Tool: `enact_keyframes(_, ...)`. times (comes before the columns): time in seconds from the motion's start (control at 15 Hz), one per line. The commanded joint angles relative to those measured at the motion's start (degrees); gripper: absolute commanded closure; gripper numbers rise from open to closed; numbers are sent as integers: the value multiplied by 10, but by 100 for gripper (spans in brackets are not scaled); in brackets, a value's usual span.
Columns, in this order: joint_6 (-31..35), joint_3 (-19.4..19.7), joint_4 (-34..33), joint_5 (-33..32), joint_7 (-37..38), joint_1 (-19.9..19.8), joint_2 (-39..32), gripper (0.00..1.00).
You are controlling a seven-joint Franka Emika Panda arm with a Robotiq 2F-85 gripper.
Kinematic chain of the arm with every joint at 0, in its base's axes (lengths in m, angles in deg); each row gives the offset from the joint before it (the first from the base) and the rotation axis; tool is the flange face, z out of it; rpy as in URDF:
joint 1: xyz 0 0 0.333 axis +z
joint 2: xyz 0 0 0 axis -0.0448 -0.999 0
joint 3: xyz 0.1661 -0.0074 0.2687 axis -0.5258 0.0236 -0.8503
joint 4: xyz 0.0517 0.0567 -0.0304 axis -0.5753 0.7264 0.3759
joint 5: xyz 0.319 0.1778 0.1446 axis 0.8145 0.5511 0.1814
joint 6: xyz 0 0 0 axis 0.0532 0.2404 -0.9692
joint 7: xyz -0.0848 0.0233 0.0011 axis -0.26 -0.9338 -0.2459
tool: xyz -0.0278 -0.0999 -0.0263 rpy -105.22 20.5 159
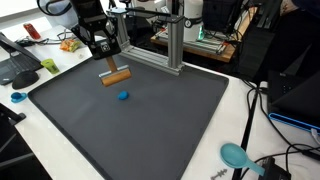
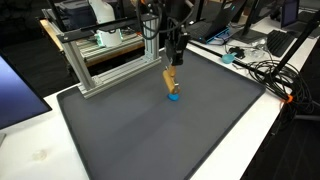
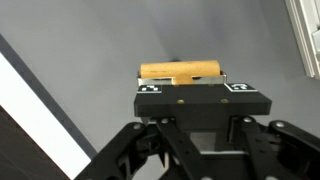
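Note:
A wooden roller (image 1: 118,77) hangs well above the dark grey mat (image 1: 150,130), with my gripper (image 1: 107,63) shut on its upper end. In an exterior view the roller (image 2: 171,79) sits under the gripper (image 2: 173,62), right over a small blue ball (image 2: 174,97) on the mat (image 2: 180,140). That ball (image 1: 123,96) lies a little in front of the roller. In the wrist view the roller (image 3: 182,70) shows as a tan bar beyond the black gripper (image 3: 188,82); the fingertips are hidden by the gripper body.
An aluminium frame (image 1: 170,50) stands at the mat's back edge, close behind the gripper, and shows again as the frame (image 2: 100,60). A teal scoop (image 1: 237,155) and cables (image 2: 265,70) lie on the white table beside the mat. A small blue cap (image 1: 17,97) lies off the mat.

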Motion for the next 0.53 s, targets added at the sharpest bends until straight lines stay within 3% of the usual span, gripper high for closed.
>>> enact_keyframes(0.0,7,-5,-12,17,-26,-6,-22,78)
enact_keyframes(0.47,36,-6,-17,10,-19,-6,-57,78)
